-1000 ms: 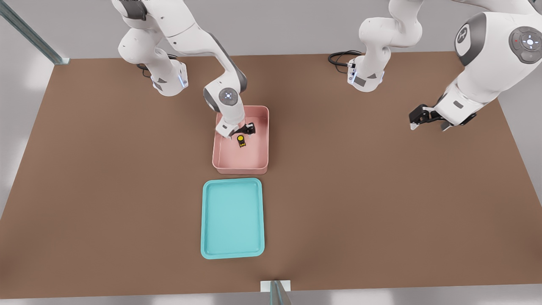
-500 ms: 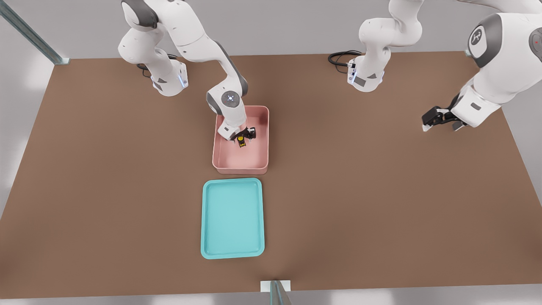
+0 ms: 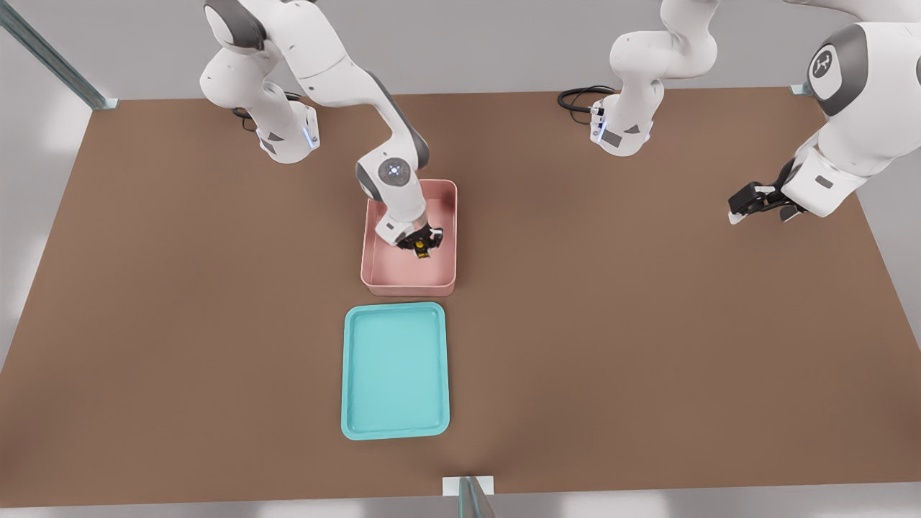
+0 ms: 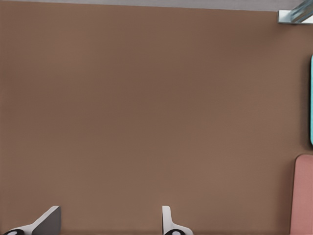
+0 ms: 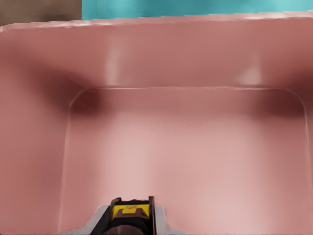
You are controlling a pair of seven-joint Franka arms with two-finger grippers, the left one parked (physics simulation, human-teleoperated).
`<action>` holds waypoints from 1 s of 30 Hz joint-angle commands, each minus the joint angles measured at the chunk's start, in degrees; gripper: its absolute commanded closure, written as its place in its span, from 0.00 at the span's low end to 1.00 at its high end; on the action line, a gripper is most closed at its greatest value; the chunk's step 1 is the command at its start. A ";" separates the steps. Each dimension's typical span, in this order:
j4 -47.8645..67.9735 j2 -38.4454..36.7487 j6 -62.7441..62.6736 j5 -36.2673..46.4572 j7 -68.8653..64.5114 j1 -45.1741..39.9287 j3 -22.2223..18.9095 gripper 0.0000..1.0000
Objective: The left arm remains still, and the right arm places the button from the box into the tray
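The jaws were clamped on the button (image 5: pixel 129 211), the gripper (image 3: pixel 422 245) low inside the box (image 3: pixel 374 266) near its middle. I judged this the grasp step; next called for a straight lift clear of the walls, then over to the tray (image 3: pixel 394 370) just beside.

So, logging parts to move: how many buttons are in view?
1. The button is inside the box, between the fingers of the gripper, which is shut on it. The tray holds none.
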 commanded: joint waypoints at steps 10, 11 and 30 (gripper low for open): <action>43.72 20.55 -26.55 7.52 -30.20 -19.27 -1.47 0.57; 47.33 23.97 -26.46 8.22 -33.20 -21.12 -1.47 0.57; 43.64 -12.76 -68.82 -16.04 -53.84 -52.49 11.10 0.00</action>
